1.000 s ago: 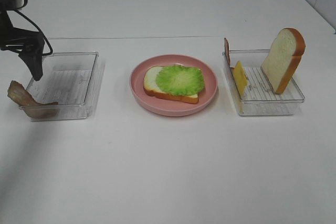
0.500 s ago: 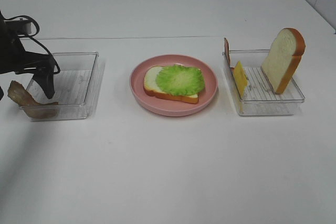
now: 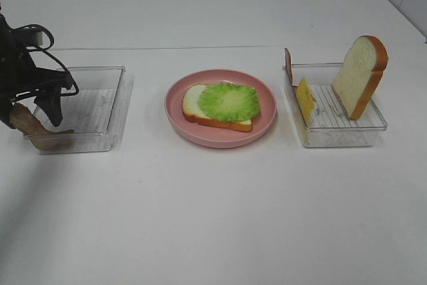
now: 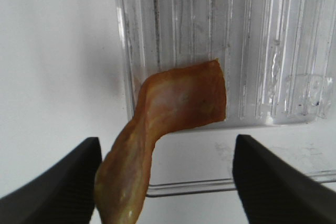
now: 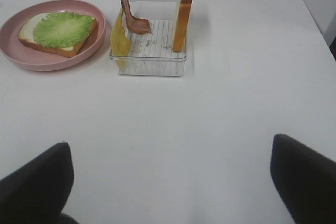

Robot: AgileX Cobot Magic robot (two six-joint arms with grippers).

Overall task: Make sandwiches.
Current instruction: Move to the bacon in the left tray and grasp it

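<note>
On the pink plate [image 3: 261,123] lies a bread slice [image 3: 192,101] topped with a green lettuce leaf [image 3: 229,100]; together they form the sandwich stack. A brown bacon strip [image 3: 48,142] hangs over the near-left corner of the left clear tray [image 3: 93,108]. My left gripper [image 3: 28,113] stands over it, open, a finger on each side. In the left wrist view the bacon strip [image 4: 168,114] runs close beside one of the fingers [image 4: 58,182]. My right gripper [image 5: 168,192] is open above bare table, away from the food.
The right clear tray [image 3: 360,131] holds a yellow cheese square [image 3: 305,98], an upright bread slice [image 3: 360,75] and a second bacon strip [image 3: 288,65] against its far-left wall. The right wrist view shows this tray [image 5: 149,59] and the plate [image 5: 16,51].
My left gripper has come down and moved right to straddle the bacon strip, and its jaws have narrowed. The right arm and the food have not moved.
</note>
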